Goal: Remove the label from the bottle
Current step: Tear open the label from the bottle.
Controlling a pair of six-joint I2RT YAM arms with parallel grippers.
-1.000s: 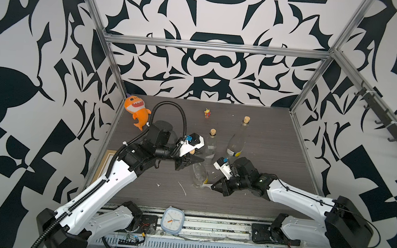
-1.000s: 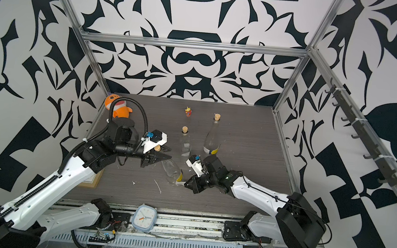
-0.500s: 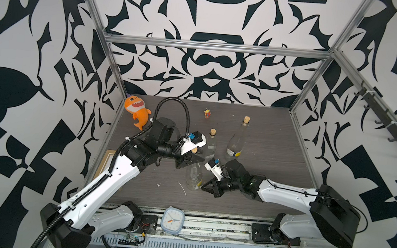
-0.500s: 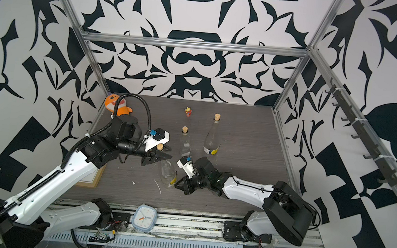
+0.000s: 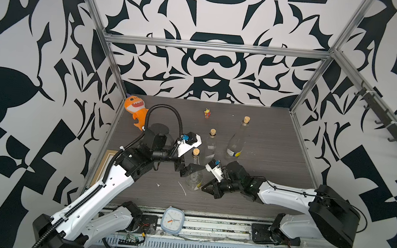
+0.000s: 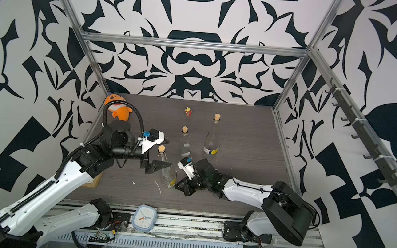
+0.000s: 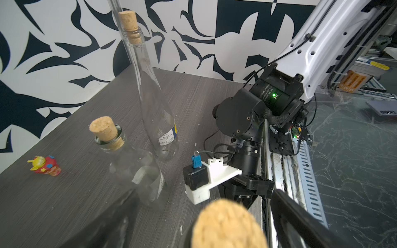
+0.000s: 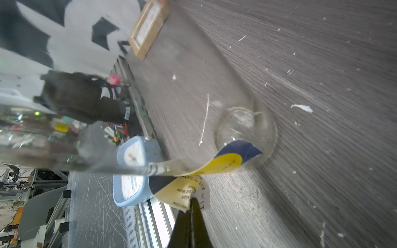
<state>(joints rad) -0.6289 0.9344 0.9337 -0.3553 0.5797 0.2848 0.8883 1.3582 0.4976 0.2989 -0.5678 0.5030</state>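
**Peeling the label while the bottle is standing unheld**

We are looking at the near bottle (image 5: 194, 178), which is standing upright on the desk (image 5: 276, 146), closer to the front edge than the two other corked bottles and between the two arms. The right pincer (image 8: 191, 207) is clenched on the free corner of the yellow and blue label (image 8: 199, 171). The paper is curling away from the glass low on the bottle, while its other end is clinging to the wall near the base. The left pincer (image 5: 193, 169) is standing released, its jaws spread on either side of the neck below the cork (image 7: 227, 223). From these angles we are unable to tell whether either finger is touching the glass.

We are judging the peel to be partly done, with the bonded strip being the hard part. Since nothing is gripping the bottle, any tug on the label is likely to drag or tip it. We are therefore recommending that the left jaws close firmly on the neck before the right arm pulls further.

The pull is best kept low and slow, folding the paper back along the glass and towards the near right, away from the other bottles. The white scraps (image 5: 182, 188) lying on the desk are suggesting that this paper tears easily, so a steady draw is mattering more than force.
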